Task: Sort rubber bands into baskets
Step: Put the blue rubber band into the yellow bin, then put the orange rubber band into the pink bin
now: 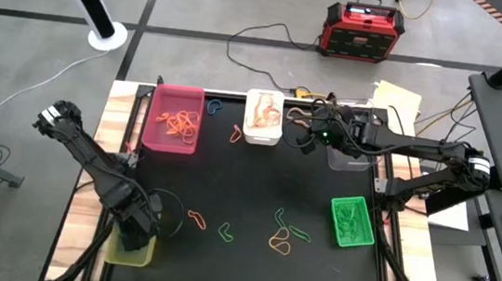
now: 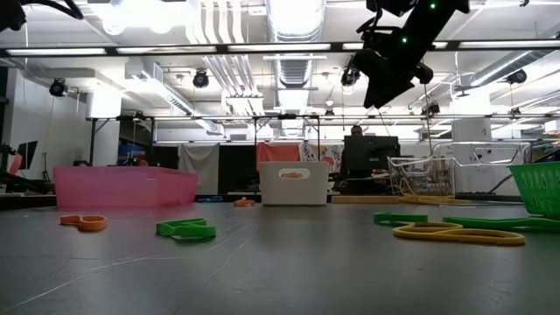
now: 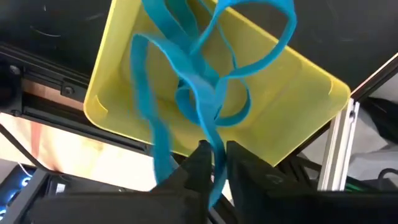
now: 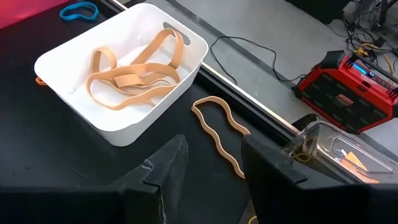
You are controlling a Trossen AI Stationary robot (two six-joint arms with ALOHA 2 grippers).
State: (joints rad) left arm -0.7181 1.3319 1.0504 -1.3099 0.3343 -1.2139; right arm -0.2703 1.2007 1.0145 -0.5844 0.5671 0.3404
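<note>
Above the yellow-green basket (image 3: 124, 93) at the bench's near left corner, the left hand (image 3: 214, 163) pinches a bundle of blue rubber bands (image 3: 199, 81) dangling over it. The right hand (image 4: 211, 163) hovers open near the white basket (image 4: 118, 74), beside a tan band (image 4: 217, 134).

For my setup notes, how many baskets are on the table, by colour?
Pink basket: 1
White basket: 1
Clear basket: 1
Green basket: 1
Yellow basket: 1
Total: 5
</note>
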